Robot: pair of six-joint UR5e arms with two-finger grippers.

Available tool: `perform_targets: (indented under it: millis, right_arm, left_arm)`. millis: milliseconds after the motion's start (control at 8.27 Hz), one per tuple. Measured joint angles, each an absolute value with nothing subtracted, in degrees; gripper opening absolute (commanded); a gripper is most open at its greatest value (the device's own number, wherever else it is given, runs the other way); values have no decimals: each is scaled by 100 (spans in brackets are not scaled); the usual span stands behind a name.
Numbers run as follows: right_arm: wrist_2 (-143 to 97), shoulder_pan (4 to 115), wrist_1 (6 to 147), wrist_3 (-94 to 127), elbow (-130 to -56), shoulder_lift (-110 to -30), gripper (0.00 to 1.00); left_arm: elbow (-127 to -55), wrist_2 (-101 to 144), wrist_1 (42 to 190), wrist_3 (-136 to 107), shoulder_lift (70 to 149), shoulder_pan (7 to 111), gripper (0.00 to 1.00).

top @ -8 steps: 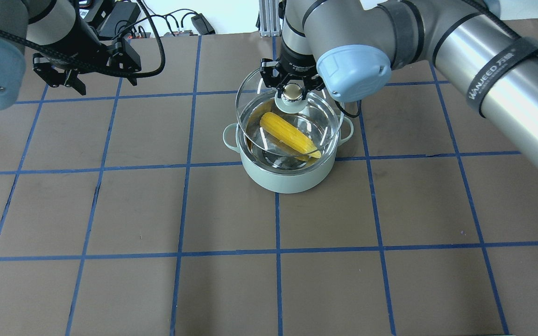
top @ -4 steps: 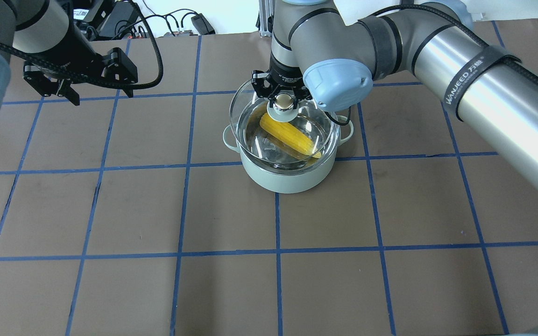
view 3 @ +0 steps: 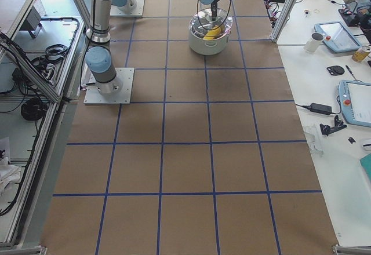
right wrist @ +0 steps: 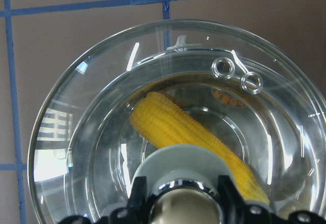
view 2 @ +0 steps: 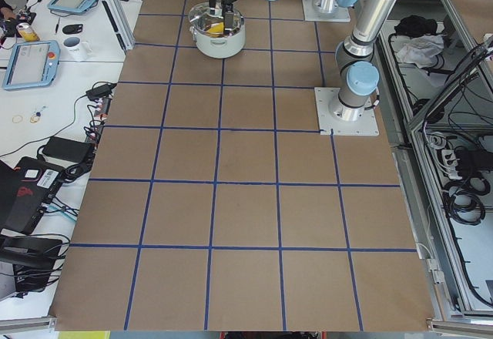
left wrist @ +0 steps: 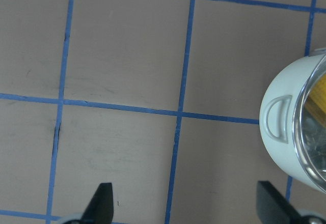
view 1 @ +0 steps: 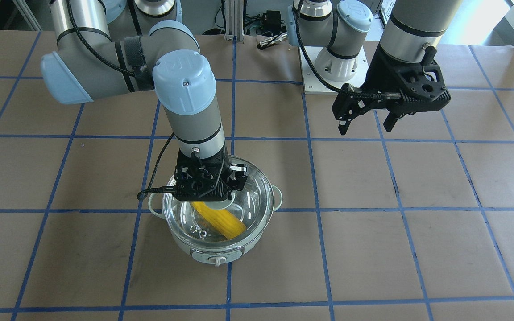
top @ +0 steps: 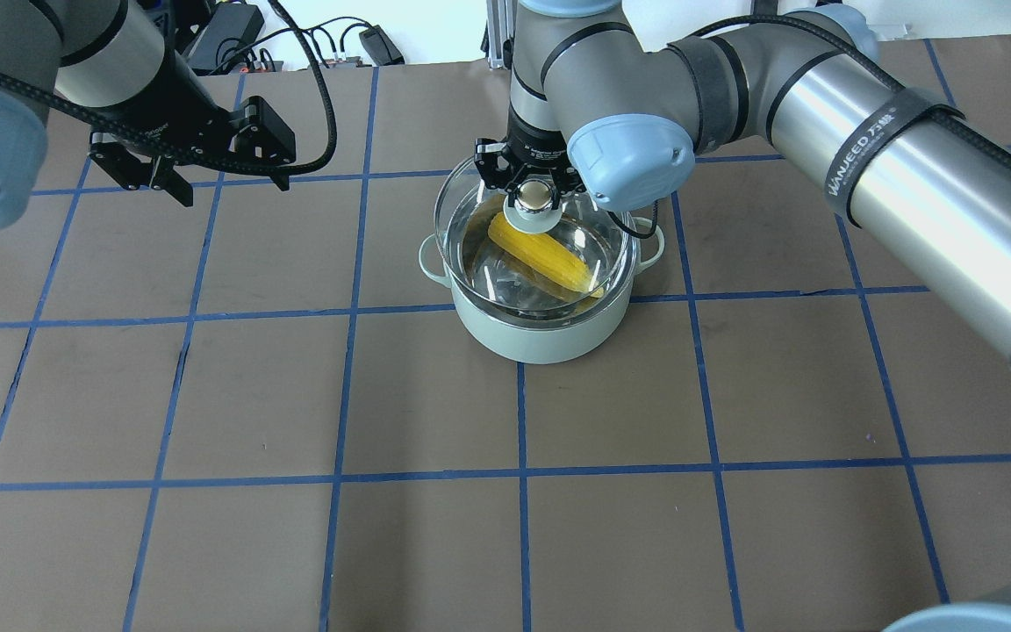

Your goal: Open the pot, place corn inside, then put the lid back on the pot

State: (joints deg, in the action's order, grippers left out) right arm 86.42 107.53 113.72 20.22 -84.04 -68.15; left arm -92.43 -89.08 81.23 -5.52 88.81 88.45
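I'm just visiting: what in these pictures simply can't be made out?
- Overhead view: the right gripper and arm cover the far edge of the lid, so whether it sits flush on the pot is unclear.
- Front-facing view: that gripper hides the lid's knob.
- Right wrist view: the lid's centre disc covers part of the corn.
- Left wrist view: the bottom edge cuts off most of the left gripper.

— What does the work surface look like?
— A brown table [top: 426,395], marked into squares by blue tape lines [top: 521,474].
— And beside it?
— A white bench [view 3: 339,179] holding a white mug [view 3: 316,42], a blue-framed tablet [view 3: 339,35] and a black power adapter [view 3: 320,108].
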Motion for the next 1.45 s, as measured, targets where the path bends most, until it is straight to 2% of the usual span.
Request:
perform_targets:
  millis: [1452]
  right_arm:
    - [8631, 10716, 11079, 1814, -8444, -6777, 18]
  left_arm:
    - [-9254, -8825, 8163, -122, 8893, 8857, 100]
